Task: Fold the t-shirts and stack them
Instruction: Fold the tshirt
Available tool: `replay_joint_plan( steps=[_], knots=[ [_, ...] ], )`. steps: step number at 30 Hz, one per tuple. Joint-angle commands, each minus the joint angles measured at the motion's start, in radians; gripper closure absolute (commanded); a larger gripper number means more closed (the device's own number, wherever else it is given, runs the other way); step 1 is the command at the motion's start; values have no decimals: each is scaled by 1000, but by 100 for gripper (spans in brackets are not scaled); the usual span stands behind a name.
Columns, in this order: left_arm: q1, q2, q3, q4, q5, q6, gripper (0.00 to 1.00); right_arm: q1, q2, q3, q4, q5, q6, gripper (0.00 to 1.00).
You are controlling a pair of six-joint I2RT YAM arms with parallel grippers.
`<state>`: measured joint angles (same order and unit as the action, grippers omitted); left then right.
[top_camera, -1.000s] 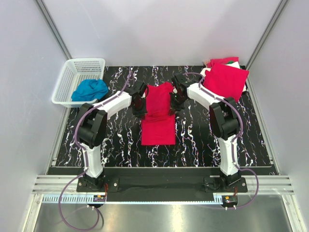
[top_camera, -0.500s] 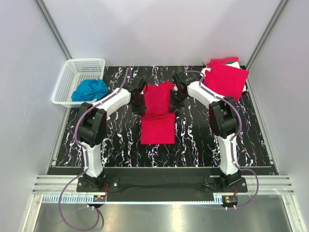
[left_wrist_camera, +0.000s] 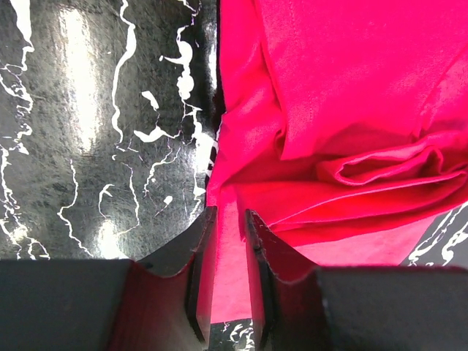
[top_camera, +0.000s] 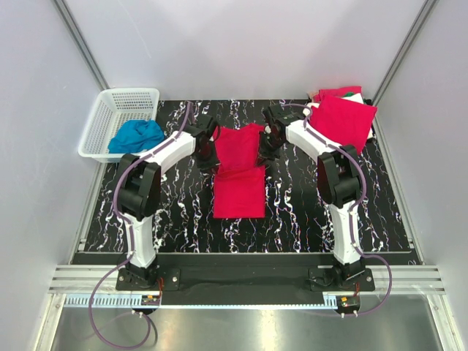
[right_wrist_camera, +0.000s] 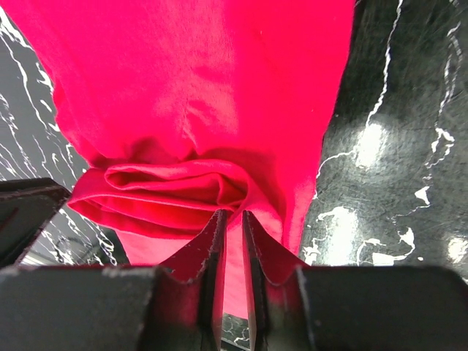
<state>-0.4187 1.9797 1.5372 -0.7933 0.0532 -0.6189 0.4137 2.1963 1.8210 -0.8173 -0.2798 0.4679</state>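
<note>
**Booth:** Start at the tips. What have you got?

**Me:** My left claw (left_wrist_camera: 230, 212) is parted just a crack. It hangs over the left edge of the red t-shirt (top_camera: 239, 150), and cloth shows through the gap, but nothing is pinched that I can see. My right claw (right_wrist_camera: 233, 213) is the same, a narrow slit with its nose over the opposite edge.

**Booth:** And the shirt itself?

**Me:** It's in the middle of the bench (top_camera: 307, 212), between my two wrists. The near half lies flat and squared. Across the middle runs a rumpled ridge (right_wrist_camera: 168, 186) of bunched layers, right in front of both claws. The far half spreads toward the back wall.

**Booth:** So what's the play?

**Me:** I read this as mid-fold, with that ridge as the trouble spot. I'd take each edge at the same level and bite every layer, not just the top one. Then I'd lift low and carry both sides together so the fold line runs straight. If one claw leads, the fold skews, and a high lift would likely drag the flat half out of square.

**Booth:** Where does it go after that?

**Me:** The stack (top_camera: 342, 121) of folded red shirts sits at the far right corner, just beyond my right arm, with a bit of white and green peeking out behind it. The basket (top_camera: 124, 102) with a blue cloth (top_camera: 137, 135) is at the far left, well apart, and not my business now.
</note>
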Motion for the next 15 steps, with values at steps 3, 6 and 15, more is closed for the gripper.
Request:
replay_joint_plan(
  steps=[3,6,15],
  knots=[
    [3,-8,49,-7,-44,-7,75,-16,28,69,-5,-1,14,80],
    [8,-48,70,-26,-52,-1,75,-24,25,77,-5,-7,3,82],
    [8,-228,123,-86,9,51,72,-29,2,83,-3,-16,-20,82]
  ],
)
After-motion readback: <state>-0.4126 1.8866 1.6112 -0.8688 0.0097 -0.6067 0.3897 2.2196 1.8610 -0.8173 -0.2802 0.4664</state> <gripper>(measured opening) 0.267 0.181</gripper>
